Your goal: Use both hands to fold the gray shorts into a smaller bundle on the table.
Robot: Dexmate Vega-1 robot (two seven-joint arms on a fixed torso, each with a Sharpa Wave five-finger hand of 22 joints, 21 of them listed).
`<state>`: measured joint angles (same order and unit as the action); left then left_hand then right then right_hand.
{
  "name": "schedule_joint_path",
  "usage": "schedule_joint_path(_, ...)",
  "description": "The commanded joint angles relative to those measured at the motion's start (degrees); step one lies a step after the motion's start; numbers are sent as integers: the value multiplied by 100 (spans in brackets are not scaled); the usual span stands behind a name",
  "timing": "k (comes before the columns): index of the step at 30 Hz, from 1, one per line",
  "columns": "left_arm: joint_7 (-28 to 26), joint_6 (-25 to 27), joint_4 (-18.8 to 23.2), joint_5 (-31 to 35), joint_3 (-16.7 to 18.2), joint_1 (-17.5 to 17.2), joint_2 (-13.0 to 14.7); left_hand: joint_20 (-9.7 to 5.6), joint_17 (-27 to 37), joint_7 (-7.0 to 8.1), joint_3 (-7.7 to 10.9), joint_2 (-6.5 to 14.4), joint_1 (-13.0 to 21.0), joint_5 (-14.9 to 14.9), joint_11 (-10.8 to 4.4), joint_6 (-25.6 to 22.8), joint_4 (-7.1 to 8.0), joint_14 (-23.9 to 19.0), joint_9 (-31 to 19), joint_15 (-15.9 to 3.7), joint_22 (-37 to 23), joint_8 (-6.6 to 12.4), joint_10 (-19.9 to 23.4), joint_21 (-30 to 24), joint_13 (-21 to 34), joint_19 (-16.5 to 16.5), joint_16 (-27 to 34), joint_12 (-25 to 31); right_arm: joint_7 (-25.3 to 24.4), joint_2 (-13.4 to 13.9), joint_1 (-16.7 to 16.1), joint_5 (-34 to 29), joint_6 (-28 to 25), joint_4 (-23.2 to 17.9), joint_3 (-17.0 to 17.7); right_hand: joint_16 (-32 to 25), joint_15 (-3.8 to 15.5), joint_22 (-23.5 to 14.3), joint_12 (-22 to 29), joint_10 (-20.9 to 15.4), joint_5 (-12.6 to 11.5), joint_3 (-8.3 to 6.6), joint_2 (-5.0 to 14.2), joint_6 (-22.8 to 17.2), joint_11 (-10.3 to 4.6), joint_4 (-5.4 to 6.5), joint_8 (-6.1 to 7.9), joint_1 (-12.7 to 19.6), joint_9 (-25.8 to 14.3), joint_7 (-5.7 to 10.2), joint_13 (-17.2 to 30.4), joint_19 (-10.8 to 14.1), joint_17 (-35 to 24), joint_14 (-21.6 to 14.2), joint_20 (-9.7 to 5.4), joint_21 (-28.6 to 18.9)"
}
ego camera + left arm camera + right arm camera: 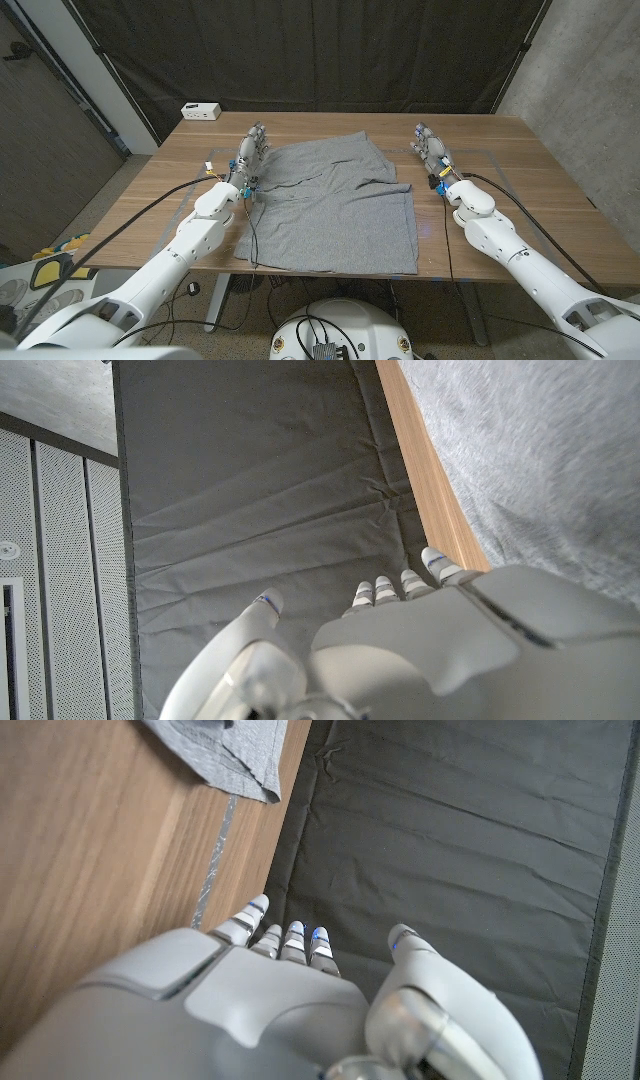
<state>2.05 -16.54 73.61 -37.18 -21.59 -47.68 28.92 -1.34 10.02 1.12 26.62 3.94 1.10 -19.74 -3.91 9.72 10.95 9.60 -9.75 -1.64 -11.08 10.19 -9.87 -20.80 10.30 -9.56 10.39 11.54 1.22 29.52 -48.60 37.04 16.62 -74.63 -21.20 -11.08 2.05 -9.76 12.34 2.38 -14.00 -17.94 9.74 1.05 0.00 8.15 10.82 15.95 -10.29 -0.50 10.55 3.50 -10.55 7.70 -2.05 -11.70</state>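
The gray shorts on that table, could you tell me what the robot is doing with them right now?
The gray shorts lie spread on the wooden table, with their far part already rumpled and partly folded over. The left hand stands at the shorts' left edge, and the right hand hovers over bare wood just off their right side. Neither hand holds the cloth.

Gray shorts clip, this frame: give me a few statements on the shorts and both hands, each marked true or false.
1. The gray shorts lie spread on the wooden table. True.
2. The left hand grips the shorts. False: it holds nothing, fingers apart, at their edge.
3. The right hand is over bare wood beside the shorts. True.
4. A white box sits on the shorts. False: it stands at the table's far left corner.
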Motion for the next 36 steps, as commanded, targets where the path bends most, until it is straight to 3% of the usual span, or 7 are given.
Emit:
schedule_joint_path(1,-67,-73,87,177,-36,7,48,26,16,14,48,695,-6,-26,-32,1171,7,1199,-21,5,-17,23,-991,-30,15,-406,35,14,-171,147,-78,-257,32,-247,-15,-24,47,-14,6,55,-36,-48,2,62,-2,-41,29,64,-10,-11,29,59,4,30,-143,-27)
schedule_joint_path(6,-255,-202,391,493,-48,-50,197,95,14,37,58,686,0,-26,-43,1143,-2,1166,-21,-8,-15,33,-949,-28,14,-399,42,26,-310,282,-124,-546,120,-482,-41,-18,12,-13,3,26,-31,-69,-30,58,36,-109,25,122,-8,-27,28,70,20,8,-111,-21)
schedule_joint_path(11,-598,-265,766,1007,-88,-130,386,160,2,65,67,604,39,-12,1,922,-59,965,-20,30,-8,98,-723,-52,13,-297,83,94,-547,511,-215,-904,8,-854,-65,-31,-121,-10,14,-147,9,-120,-155,-31,152,-370,42,341,-6,-70,26,164,47,-156,78,-22)
schedule_joint_path(25,-1338,112,1921,2165,-58,-482,943,272,-12,84,85,537,113,17,29,665,-126,736,-19,97,10,133,-477,-56,10,-199,96,141,-1060,1191,-566,-1818,-473,-1922,-17,-38,-119,-11,19,-334,82,-206,-192,-251,124,-654,88,602,-7,-35,24,278,52,-325,124,-24)
schedule_joint_path(27,-1468,186,2072,2350,-42,-544,1006,290,-16,109,90,522,134,28,16,617,-146,691,-19,114,13,136,-406,-57,10,-177,96,157,-1199,1327,-631,-2065,-636,-2149,-14,-52,-127,-12,10,-362,105,-229,-193,-302,121,-727,92,669,-7,-20,24,312,52,-405,208,-25)
schedule_joint_path(33,-1914,368,2565,2934,53,-796,1169,497,-32,200,156,433,349,148,32,181,-335,314,-17,260,30,185,-51,-68,3,10,108,203,-1396,1608,-807,-2519,-959,-2698,27,-98,-314,-20,30,-623,206,-323,-166,-469,93,-997,95,922,-11,1,27,449,44,-716,462,-36)
schedule_joint_path(36,-2191,536,2828,3284,105,-939,1223,877,-28,224,237,411,547,296,128,-76,-489,46,-21,455,25,175,189,-55,6,104,102,211,-1498,1718,-888,-2751,-1157,-2948,39,-112,-313,-22,31,-669,225,-344,-158,-515,112,-1049,101,972,-12,6,28,469,42,-792,497,-36)
